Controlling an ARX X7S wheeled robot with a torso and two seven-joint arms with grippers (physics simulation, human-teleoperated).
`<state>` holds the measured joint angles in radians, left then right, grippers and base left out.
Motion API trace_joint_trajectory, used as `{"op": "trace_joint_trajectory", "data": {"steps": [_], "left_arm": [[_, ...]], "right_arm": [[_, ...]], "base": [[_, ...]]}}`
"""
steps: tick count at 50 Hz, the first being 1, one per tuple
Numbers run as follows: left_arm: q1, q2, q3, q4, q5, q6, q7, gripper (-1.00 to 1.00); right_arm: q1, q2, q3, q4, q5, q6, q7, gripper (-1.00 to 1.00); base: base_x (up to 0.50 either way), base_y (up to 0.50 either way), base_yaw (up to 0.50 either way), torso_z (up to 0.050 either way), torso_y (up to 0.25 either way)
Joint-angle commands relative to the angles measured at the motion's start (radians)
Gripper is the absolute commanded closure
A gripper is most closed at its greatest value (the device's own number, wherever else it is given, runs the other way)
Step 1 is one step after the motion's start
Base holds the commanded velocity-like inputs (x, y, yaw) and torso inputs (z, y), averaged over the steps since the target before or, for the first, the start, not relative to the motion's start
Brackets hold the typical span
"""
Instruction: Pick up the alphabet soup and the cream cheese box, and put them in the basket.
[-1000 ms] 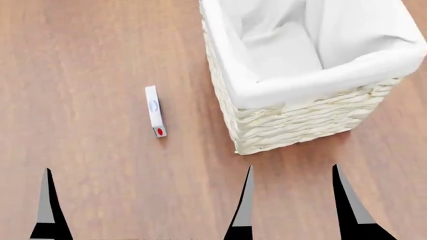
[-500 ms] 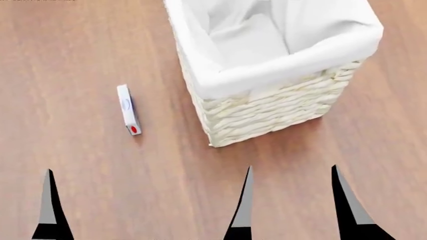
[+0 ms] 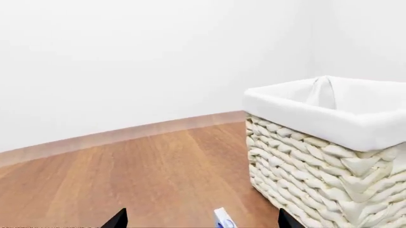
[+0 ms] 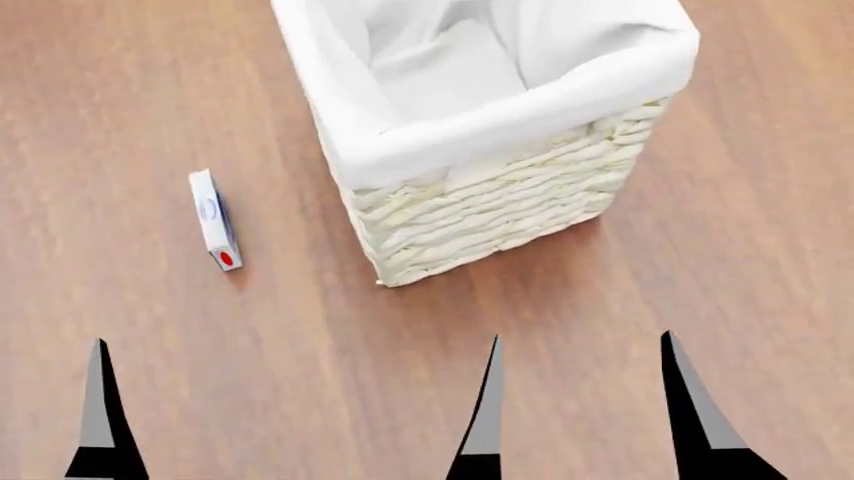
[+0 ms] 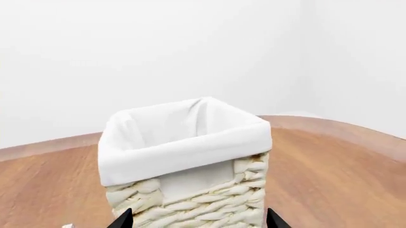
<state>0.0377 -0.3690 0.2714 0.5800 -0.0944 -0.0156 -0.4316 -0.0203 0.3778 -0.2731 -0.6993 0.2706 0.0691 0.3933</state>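
Note:
The basket, tall woven wicker with a white liner, stands at the top middle of the head view and holds nothing I can see. The cream cheese box lies on the wooden floor left of it, red end toward me. My left gripper is open, and the cream cheese box lies a little ahead between its fingers, with the basket beside it. My right gripper is open and faces the basket head-on. Dark fingertips stand along the head view's near edge. The alphabet soup is out of view.
Brown wood floor runs all round the basket. In the wrist views a white wall with a pale baseboard rises behind the basket and bends round at its far side.
In the head view the basket and the cream cheese box have slid leftward and the basket upward. The fingertips keep their places at the near edge.

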Motion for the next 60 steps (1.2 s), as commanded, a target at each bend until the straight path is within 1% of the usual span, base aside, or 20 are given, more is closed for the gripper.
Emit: {"op": "trace_joint_trajectory", "data": {"steps": [1, 17, 21, 24, 34, 38, 43, 60], "left_arm": [[0.001, -0.002, 0.0, -0.011, -0.009, 0.014, 0.001, -1.0], [-0.021, -0.002, 0.012, -0.041, -0.028, 0.018, 0.014, -1.0], [-0.03, -0.003, 0.012, -0.037, -0.033, 0.011, 0.016, -1.0], [-0.033, -0.004, 0.013, -0.04, -0.034, 0.01, 0.017, -1.0], [-0.041, -0.008, 0.016, -0.052, -0.036, 0.008, 0.019, -1.0], [-0.035, -0.004, 0.02, -0.076, -0.034, 0.02, 0.018, -1.0], [-0.04, -0.003, 0.022, -0.075, -0.034, 0.015, 0.016, -1.0], [-0.033, -0.007, 0.021, -0.086, -0.041, 0.025, 0.011, -1.0]], "right_arm": [[-0.001, 0.006, -0.004, -0.021, -0.004, 0.022, 0.014, -1.0], [-0.037, 0.032, -0.038, -0.135, -0.003, 0.154, 0.054, -1.0], [-0.039, 0.04, -0.028, -0.165, 0.018, 0.201, 0.071, -1.0], [-0.038, 0.047, -0.031, -0.183, 0.044, 0.289, 0.092, -1.0], [-0.034, 0.054, 0.014, -0.232, 0.123, 0.447, 0.167, -1.0], [-0.051, 0.063, 0.055, -0.24, 0.182, 0.484, 0.182, -1.0], [-0.068, 0.073, 0.042, -0.25, 0.183, 0.5, 0.193, -1.0], [-0.109, 0.109, 0.061, -0.261, 0.269, 0.55, 0.216, -1.0]], "base": [[0.0, 0.0, 0.0, 0.0, 0.0], [0.0, 0.0, 0.0, 0.0, 0.0], [0.0, 0.0, 0.0, 0.0, 0.0], [0.0, 0.0, 0.0, 0.0, 0.0], [0.0, 0.0, 0.0, 0.0, 0.0], [0.0, 0.0, 0.0, 0.0, 0.0], [0.0, 0.0, 0.0, 0.0, 0.0], [0.0, 0.0, 0.0, 0.0, 0.0]]}}
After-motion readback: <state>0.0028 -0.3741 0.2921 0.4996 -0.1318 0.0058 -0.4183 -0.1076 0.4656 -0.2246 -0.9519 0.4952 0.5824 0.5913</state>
